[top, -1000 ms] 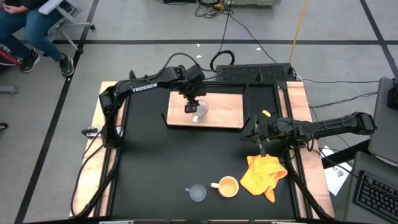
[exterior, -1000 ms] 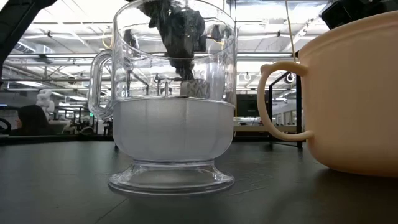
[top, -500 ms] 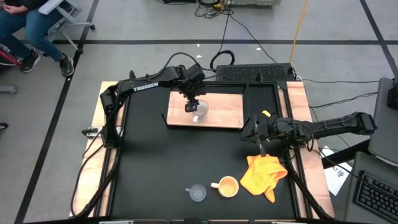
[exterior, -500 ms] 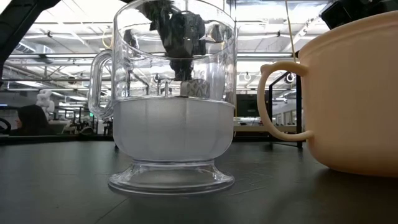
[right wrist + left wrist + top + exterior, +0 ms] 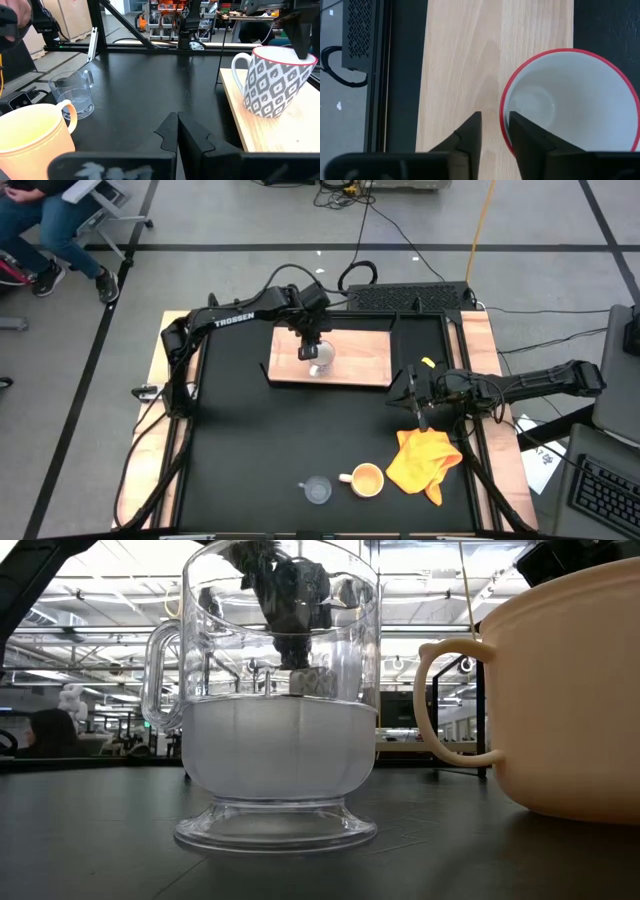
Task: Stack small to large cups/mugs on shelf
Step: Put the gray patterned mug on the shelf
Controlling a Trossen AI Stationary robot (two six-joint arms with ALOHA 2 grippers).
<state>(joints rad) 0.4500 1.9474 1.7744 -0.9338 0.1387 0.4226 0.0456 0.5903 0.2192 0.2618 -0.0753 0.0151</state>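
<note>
— How many cups do you count?

— Three: a white mug [image 5: 572, 102] with a red rim and grey diamond pattern, upright on the light-wood shelf [image 5: 360, 358]; a clear footed glass cup [image 5: 317, 491] and an orange-yellow mug [image 5: 366, 479] near the table's [image 5: 260, 440] front edge, both mouth up.

— And the hands?

— The left hand [image 5: 495, 131] is open astride the white mug's rim — one finger inside, one outside. The right hand [image 5: 177, 131] is closed, empty, beside a crumpled yellow cloth [image 5: 425, 460].

Glass cup [image 5: 278, 720] beside orange-yellow mug [image 5: 560, 690], prob. apart
</note>
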